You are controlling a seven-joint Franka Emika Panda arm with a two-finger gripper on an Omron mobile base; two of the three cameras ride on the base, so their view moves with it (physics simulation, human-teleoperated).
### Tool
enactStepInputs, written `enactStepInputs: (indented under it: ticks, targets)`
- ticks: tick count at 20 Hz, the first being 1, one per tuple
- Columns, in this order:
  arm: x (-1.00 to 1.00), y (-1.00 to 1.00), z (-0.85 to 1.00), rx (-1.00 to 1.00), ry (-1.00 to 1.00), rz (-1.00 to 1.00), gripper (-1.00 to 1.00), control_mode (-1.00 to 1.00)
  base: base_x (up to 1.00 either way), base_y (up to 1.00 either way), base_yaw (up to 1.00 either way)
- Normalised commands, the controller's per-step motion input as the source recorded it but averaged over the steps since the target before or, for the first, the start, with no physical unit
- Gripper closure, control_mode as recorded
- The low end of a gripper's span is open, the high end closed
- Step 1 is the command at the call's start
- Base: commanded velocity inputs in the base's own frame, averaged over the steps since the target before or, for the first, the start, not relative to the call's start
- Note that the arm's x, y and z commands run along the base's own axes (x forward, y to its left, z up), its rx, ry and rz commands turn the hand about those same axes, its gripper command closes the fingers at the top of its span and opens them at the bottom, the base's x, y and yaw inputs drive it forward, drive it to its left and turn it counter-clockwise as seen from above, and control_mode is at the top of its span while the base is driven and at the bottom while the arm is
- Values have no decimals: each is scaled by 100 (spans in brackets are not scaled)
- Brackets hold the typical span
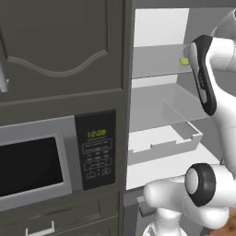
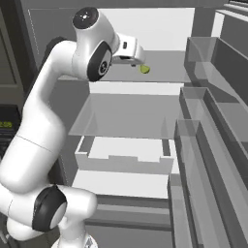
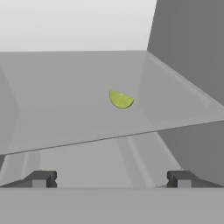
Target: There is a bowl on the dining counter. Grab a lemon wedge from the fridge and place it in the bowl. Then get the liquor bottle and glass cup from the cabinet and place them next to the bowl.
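One lemon wedge (image 3: 120, 99) lies on one glass shelf (image 3: 65, 100) inside the fridge (image 2: 213, 97), just ahead of the end effector (image 3: 111, 178), whose fingers stand apart, holding nothing.

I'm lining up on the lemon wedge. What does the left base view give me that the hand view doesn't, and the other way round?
Left base view alone: the microwave with its lit keypad, the dark cabinet door above it, the fridge's lower drawer, and the arm's white links partly covering the wedge.

Hand view alone: the gripper, jaws wide open and empty, short of the wedge, which lies unobstructed.

Both: the lemon wedge on the upper fridge shelf.
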Motion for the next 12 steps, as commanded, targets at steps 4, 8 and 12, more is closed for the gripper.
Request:
enactStepInputs:
  ticks: [4,8,12]
  targets:
    - [44,-22,-2,0,0,0,-100,-100,0,0,0]
    - [29,-10,-13,1,0,0,-100,-100,0,0,0]
    - [24,-4,-21,2,0,0,-100,-100,0,0,0]
